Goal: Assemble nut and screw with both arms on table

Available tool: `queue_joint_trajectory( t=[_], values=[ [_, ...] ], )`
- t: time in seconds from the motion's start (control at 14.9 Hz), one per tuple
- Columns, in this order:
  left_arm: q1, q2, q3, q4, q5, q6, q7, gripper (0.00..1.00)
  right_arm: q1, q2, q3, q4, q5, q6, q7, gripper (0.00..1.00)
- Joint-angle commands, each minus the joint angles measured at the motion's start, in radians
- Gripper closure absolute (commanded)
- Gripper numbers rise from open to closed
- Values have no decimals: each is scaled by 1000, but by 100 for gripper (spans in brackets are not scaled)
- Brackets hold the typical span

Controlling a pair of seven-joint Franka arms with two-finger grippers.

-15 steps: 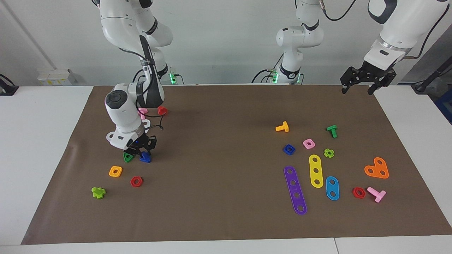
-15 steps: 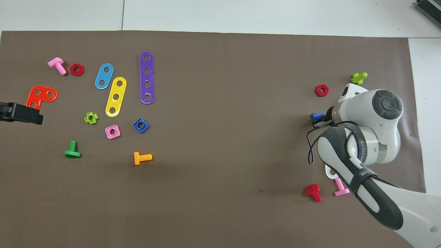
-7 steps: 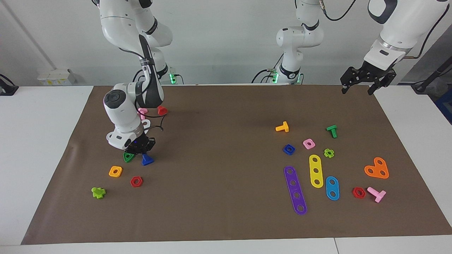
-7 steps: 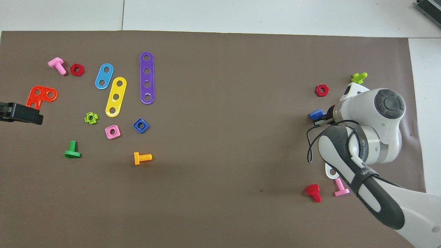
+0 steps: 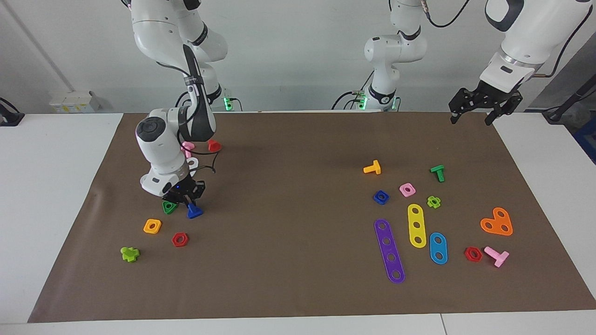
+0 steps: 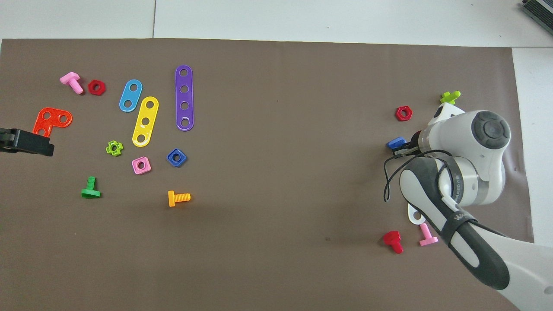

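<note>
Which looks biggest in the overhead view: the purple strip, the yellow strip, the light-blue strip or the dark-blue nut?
1. Purple strip, four holes.
2. Yellow strip, three holes.
3. Light-blue strip, two holes.
4. Dark-blue nut, smallest.
All lie flat on the mat, so the order is fair.

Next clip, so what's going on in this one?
The right end effector is low over the mat at the right arm's end of the table, open around the blue screw, head facing sideways, beside a green nut. The blue nut lies untouched among the loose parts toward the left arm's end. The left end effector waits in the air above the mat's edge.
</note>
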State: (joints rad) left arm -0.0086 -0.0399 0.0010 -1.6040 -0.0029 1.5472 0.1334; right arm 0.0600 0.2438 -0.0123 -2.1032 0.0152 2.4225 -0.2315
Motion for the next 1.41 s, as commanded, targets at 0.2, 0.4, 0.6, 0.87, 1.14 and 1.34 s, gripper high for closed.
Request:
queue_joint_trajectory(
  t=[0.2,0.4,0.6,0.87,1.14,1.34],
  values=[
    [13,-26,-7,-28,-17,2,6,0,4,5,5,20,35,46,23,27],
    [13,-26,-6,-28,-17,2,6,0,6,17,3,19,35,64,23,38],
    [13,-26,-7,-28,-17,2,6,0,6,31,3,19,35,66,23,41],
    [13,-26,-6,-28,-17,2,6,0,6,35,3,17,35,64,21,59],
    [13,-26,-6,-28,-17,2,6,0,4,35,3,19,34,64,23,100],
    [13,-26,-6,-28,-17,2,6,0,4,35,3,20,35,61,26,100]
  ],
)
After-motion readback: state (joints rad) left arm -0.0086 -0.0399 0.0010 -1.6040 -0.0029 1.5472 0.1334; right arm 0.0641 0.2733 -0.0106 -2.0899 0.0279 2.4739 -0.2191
